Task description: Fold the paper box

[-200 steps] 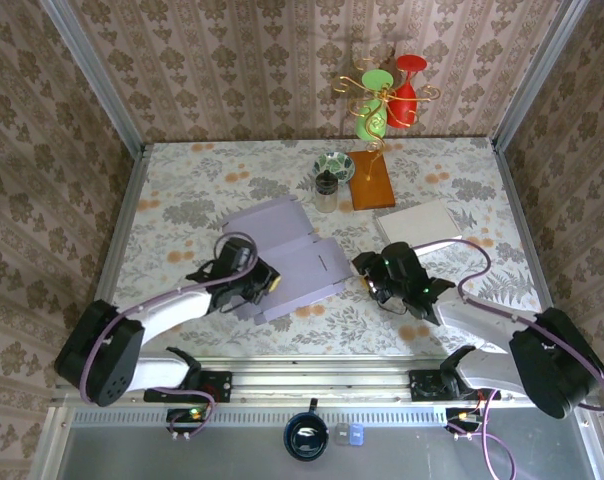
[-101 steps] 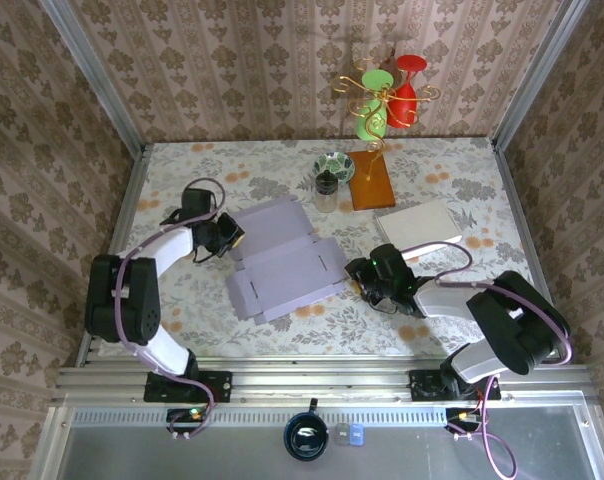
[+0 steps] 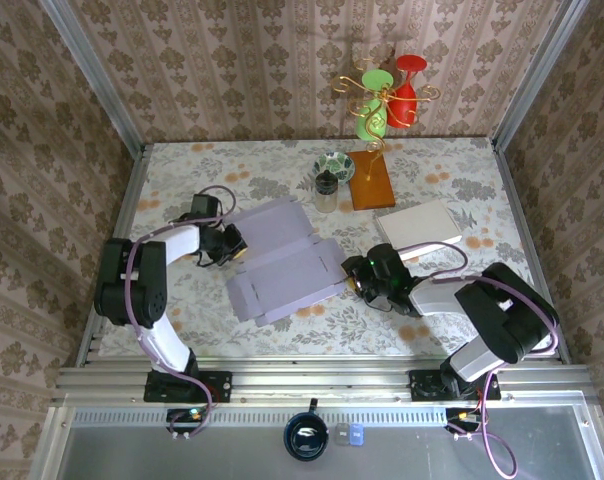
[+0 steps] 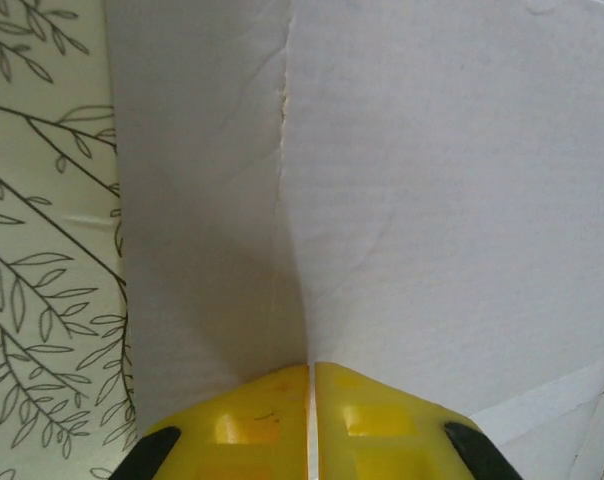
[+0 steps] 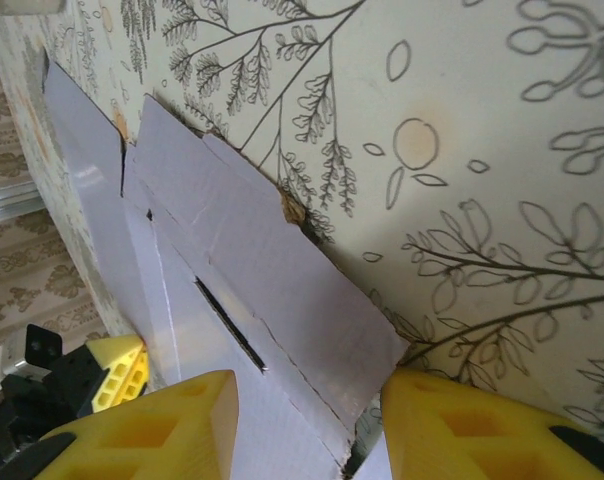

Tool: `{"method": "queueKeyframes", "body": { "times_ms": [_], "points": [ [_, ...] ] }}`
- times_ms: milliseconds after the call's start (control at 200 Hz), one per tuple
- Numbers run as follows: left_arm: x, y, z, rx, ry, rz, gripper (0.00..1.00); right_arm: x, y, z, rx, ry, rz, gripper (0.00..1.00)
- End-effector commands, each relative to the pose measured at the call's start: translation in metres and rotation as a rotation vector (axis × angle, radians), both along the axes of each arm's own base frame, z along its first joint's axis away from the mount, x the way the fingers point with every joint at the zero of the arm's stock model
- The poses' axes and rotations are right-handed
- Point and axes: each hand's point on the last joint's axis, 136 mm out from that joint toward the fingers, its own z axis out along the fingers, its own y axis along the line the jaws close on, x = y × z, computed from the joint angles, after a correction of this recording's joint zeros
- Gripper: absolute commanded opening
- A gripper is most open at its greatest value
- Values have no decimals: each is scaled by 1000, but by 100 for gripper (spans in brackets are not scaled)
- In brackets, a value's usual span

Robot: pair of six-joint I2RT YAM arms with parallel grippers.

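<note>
At the near right, the right end effector [image 3: 354, 281] is sitting low on the floral-printed worktop [image 3: 182, 190]. Its yellow fingers [image 5: 182, 425] are standing apart on either side of the right flap edge of the flat lavender cardboard box blank [image 3: 282, 262]. The blank is lying unfolded mid-worktop, between the two arms. At its left edge the left end effector [image 3: 234, 247] is holding its fingers [image 4: 252, 420] pressed together against a crease in the cardboard [image 4: 432, 200]; whether a layer is pinched is unclear. Farther back, a white flat slab [image 3: 419, 222], a small glass jar [image 3: 325, 193], a patterned bowl [image 3: 334, 165] and a wooden-based stand [image 3: 371, 180] are sitting.
</note>
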Motion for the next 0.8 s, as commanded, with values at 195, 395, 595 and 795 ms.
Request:
{"method": "queueKeyframes", "body": {
  "times_ms": [195,395,595,795],
  "points": [
    [-15,-1,-15,27,45,-37,11,10,6,-1,20,-34,-19,38],
    [-15,-3,-15,33,45,-45,10,14,5,-1,10,-55,-22,29],
    [-15,-2,-13,39,39,-51,10,17,5,-3,14,-63,-29,16],
    [-7,-6,21,79,-77,-106,14,16,2,6,-7,-52,-40,0]
  ]
}}
